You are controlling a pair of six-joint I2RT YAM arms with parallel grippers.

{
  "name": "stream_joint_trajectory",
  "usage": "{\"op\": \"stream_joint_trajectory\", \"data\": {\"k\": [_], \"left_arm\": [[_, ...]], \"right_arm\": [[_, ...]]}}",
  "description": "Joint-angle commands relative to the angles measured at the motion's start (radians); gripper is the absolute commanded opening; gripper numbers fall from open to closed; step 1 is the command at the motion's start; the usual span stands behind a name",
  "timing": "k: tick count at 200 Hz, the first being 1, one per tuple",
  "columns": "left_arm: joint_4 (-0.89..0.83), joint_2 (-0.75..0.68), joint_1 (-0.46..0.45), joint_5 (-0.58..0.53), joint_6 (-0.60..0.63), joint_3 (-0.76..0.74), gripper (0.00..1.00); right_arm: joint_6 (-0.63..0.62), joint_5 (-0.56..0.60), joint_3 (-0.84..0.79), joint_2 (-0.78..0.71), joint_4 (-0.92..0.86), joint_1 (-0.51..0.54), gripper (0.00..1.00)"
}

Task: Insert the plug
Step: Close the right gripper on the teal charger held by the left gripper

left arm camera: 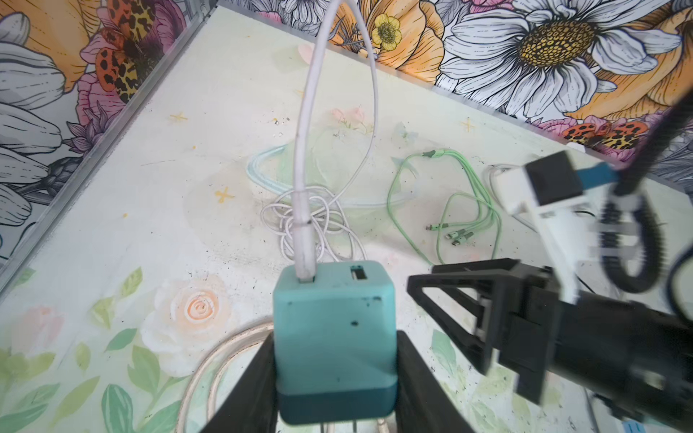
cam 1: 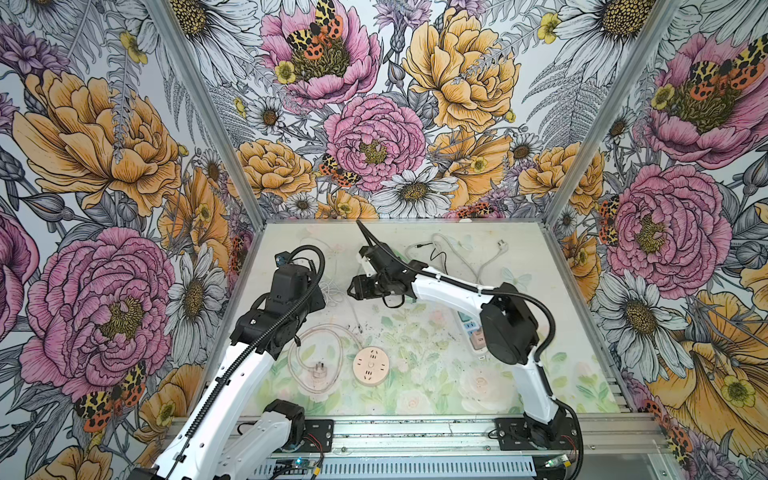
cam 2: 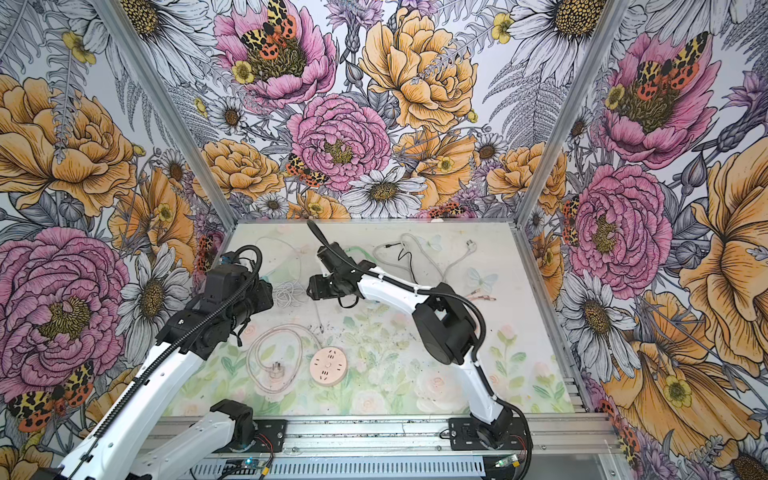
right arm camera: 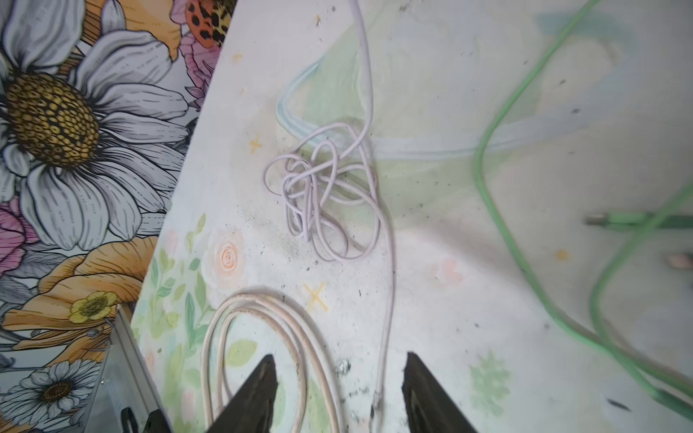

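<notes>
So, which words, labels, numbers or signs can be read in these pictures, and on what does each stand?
None can be read.
Teal charger: no print on the faces shown.
Round socket: any marking too small.
Power strip: too small, half hidden.
Table mat: yellow crosses only, no letters.

Left wrist view: the teal charger (left arm camera: 333, 307) has its prongs clipped by the frame edge, as are the finger roots of the left gripper (left arm camera: 335, 341), and the right gripper (left arm camera: 446, 315) is smeared. Both top views: charger and left gripper tips are buried under the left arm (cam 1: 286, 299) wrist, and the power strip (cam 1: 473, 332) is only a sliver beside the right arm (cam 1: 505, 328) elbow. Right wrist view: the green cable (right arm camera: 498, 232) connectors are blurred, the white cable (right arm camera: 390, 300) end between the jaws is unreadable, and both fingers are cropped.
</notes>
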Motion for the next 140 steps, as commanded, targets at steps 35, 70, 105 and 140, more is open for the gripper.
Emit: {"op": "stream_joint_trajectory", "data": {"k": [35, 70, 105, 140], "left_arm": [[0.183, 0.005, -0.013, 0.289, 0.161, -0.061, 0.34], [0.197, -0.011, -0.145, 0.245, 0.214, -0.075, 0.34], [0.242, -0.017, -0.259, 0.242, 0.228, -0.108, 0.36], [0.251, -0.008, -0.321, 0.198, 0.244, -0.122, 0.36]], "right_arm": [[-0.100, -0.097, -0.285, -0.367, 0.038, -0.083, 0.56], [-0.181, -0.221, -0.295, -0.407, 0.040, -0.104, 0.57], [-0.206, -0.345, -0.244, -0.344, 0.061, -0.101, 0.57], [-0.223, -0.385, -0.242, -0.330, 0.065, -0.102, 0.56]]}}
